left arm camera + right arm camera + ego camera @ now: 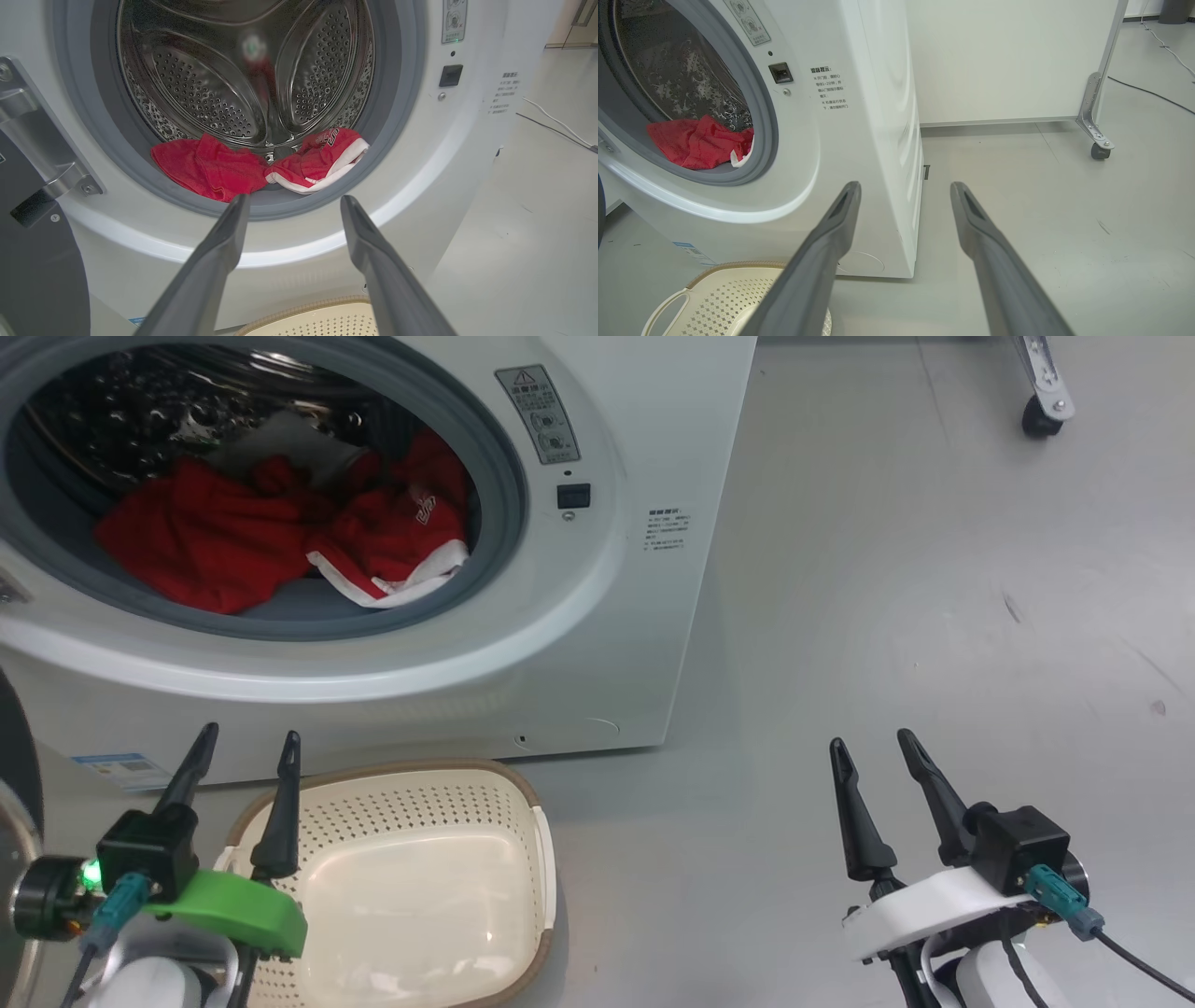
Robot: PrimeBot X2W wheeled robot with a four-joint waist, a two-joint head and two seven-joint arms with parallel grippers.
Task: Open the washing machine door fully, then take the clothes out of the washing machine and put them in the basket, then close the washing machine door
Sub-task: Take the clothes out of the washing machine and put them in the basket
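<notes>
Red clothes [280, 537] sit heaped at the drum's front lip, against the washing machine [653, 476] gasket. They look soft, light and floppy, so pinch a bunched fold by the white hem. The basket [420, 807] waits just below. Left gripper [250, 735] and right gripper [870, 740] both hang spread, holding nothing.

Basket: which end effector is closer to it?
Left. The left end effector hangs over the rim of the basket; the right end effector is off to its right.

— The washing machine [653, 569]?
— White; its door [42, 280] stands open at the left. Red clothes [215, 537] with white trim lie heaped at the drum's [210, 93] front.
— The basket [411, 896]?
— Cream, upright on the floor [887, 616] just before it.
</notes>
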